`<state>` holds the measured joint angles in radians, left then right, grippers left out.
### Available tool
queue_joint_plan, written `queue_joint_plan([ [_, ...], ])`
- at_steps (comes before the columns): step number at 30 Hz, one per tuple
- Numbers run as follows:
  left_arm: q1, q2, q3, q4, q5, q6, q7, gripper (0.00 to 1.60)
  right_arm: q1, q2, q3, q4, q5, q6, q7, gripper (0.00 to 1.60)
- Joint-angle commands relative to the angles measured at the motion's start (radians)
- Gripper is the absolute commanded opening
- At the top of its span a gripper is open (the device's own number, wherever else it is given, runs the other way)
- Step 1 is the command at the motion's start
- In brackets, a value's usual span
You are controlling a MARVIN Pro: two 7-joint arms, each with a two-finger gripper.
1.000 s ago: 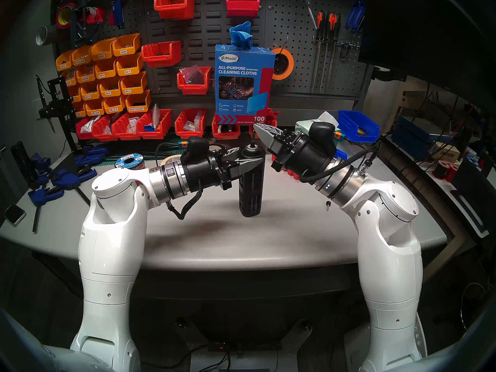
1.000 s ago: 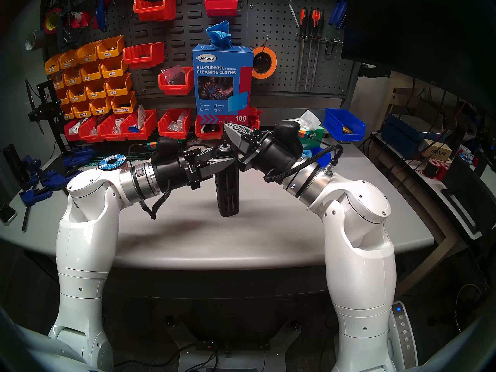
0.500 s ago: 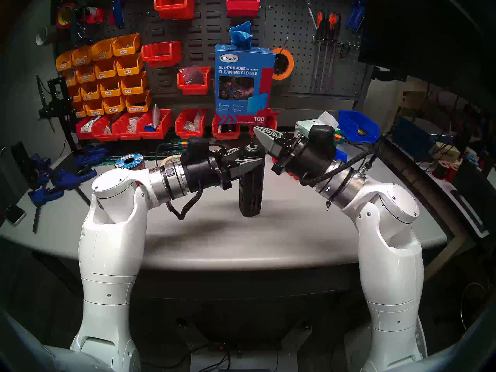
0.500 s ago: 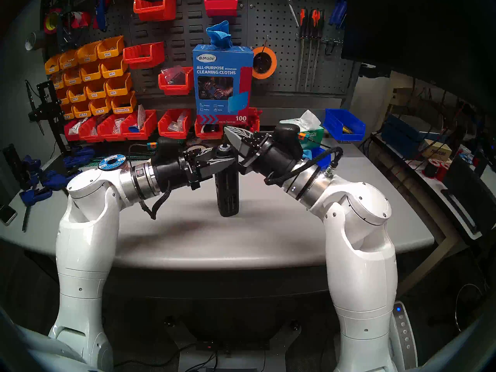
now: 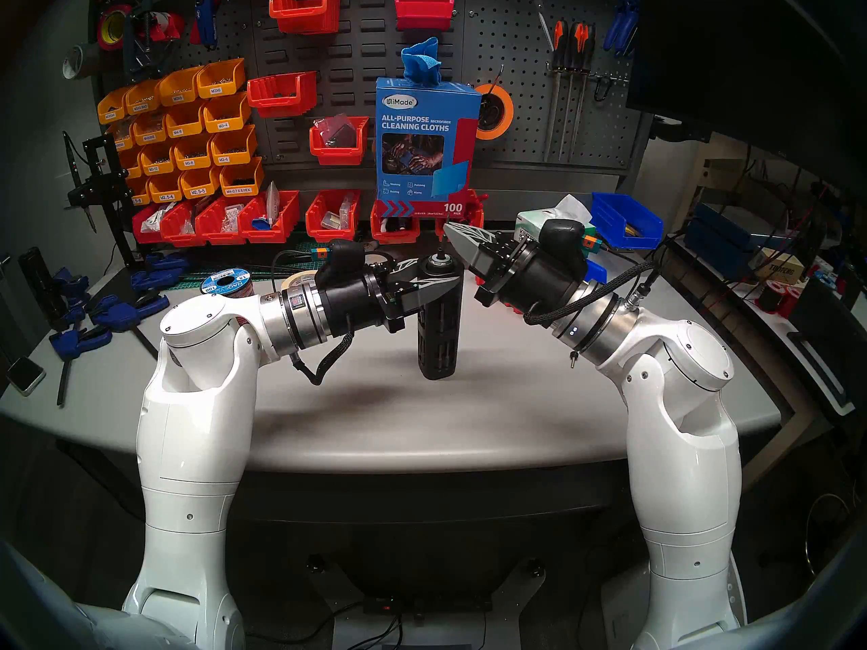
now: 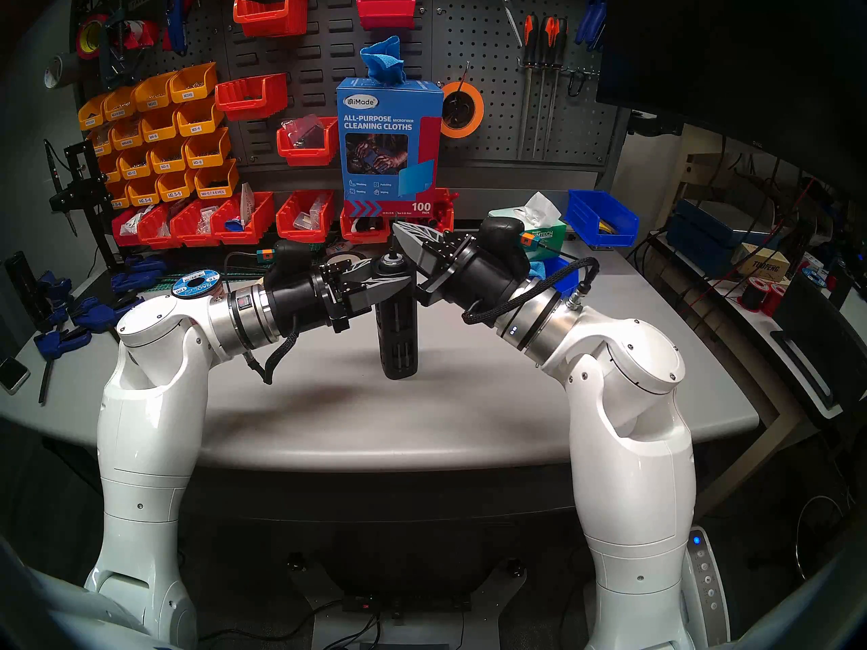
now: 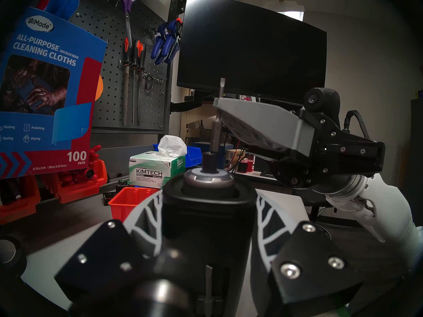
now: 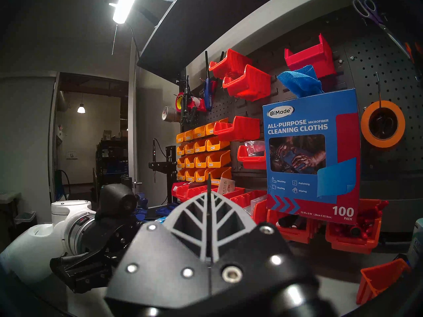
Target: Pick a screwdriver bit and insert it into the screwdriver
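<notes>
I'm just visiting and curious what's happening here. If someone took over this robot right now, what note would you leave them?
Left claw: shut around the upper body of the screwdriver, holding it upright with its base clear of the table.
Right claw: shut on the screwdriver bit, pinching its upper part.
Done: the bit is picked and its lower end sits in the screwdriver's top socket.
Left: I cannot tell whether it is fully seated. Probably press it home, then open the right claw and back away.
</notes>
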<state>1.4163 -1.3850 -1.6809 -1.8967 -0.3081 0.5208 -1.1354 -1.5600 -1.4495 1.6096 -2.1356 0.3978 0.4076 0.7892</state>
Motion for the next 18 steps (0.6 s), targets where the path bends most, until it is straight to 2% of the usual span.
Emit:
queue_joint_plan([
  [1, 0.022, 0.012, 0.006, 0.000, 0.006, 0.010, -0.006, 0.00, 0.028, -0.005, 0.000, -0.020, 0.004, -0.002, -0.004, 0.00],
  [18, 0.023, 0.017, 0.010, -0.004, 0.004, 0.011, -0.004, 0.00, 0.030, -0.006, 0.002, -0.035, 0.016, 0.007, 0.006, 0.00],
])
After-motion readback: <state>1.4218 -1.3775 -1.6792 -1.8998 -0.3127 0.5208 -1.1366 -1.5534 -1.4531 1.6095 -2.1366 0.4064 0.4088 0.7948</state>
